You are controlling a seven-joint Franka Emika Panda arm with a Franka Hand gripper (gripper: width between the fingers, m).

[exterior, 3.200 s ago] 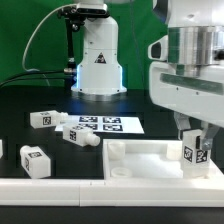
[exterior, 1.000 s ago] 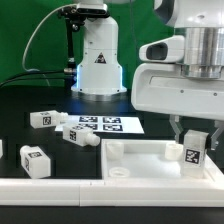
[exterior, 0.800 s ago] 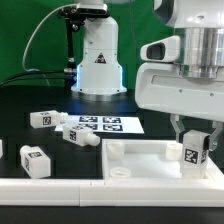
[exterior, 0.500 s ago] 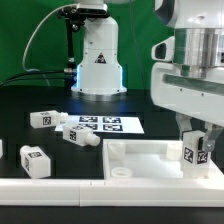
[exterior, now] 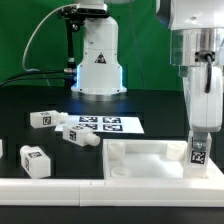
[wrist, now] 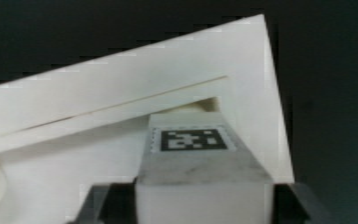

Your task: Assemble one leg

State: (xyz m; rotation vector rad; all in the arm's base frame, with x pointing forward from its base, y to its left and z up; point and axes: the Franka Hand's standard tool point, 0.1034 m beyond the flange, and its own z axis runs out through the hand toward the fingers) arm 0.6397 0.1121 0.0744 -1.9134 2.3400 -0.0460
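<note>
My gripper [exterior: 198, 133] is shut on a white leg [exterior: 198, 151] and holds it upright at the corner of the large white rimmed panel [exterior: 140, 160] on the exterior view's right. The leg's tag faces the camera. Its lower end is at the panel's corner; I cannot tell whether a peg is seated. In the wrist view the leg [wrist: 195, 160] shows its tag and fills the gap between my dark fingers [wrist: 114, 203], over the panel's corner [wrist: 158, 90]. Three loose legs lie on the exterior view's left [exterior: 42, 119], [exterior: 80, 134], [exterior: 35, 158].
The marker board [exterior: 106, 125] lies behind the panel, in front of the white robot base [exterior: 98, 60]. A further white part shows at the left edge [exterior: 1, 150]. A white rail [exterior: 60, 188] runs along the front edge.
My wrist has turned about its upright axis with the leg in its grip, so the hand now looks narrow. The leg stays at the panel's corner. The loose legs have not moved.
</note>
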